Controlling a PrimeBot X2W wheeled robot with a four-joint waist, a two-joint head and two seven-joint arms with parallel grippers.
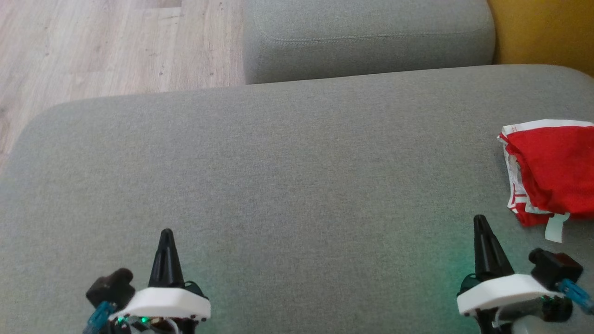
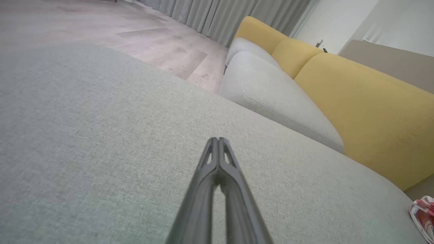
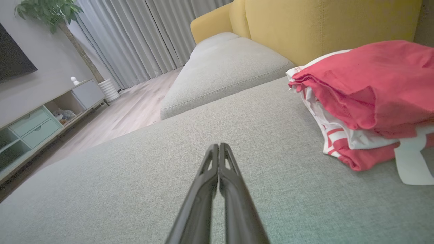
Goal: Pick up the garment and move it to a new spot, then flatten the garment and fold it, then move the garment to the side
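The garment [image 1: 554,169] is red and white and lies folded in a small stack at the right edge of the grey sofa seat [image 1: 287,176]. A white tag hangs from its near side. In the right wrist view the garment [image 3: 373,98] sits ahead and to the right of my right gripper [image 3: 218,146], apart from it. My right gripper [image 1: 479,219] is shut and empty at the lower right. At the lower left my left gripper [image 1: 166,232] is shut and empty, far from the garment. The left wrist view shows my left gripper [image 2: 217,139] shut and a corner of the garment [image 2: 423,213] at far right.
A second grey cushion [image 1: 366,37] lies beyond the seat. Yellow sofa backrests [image 2: 366,101] rise along the right. Wooden floor [image 1: 93,46] lies past the seat's left and far edges. A low cabinet [image 3: 30,128], curtains and a plant stand across the room.
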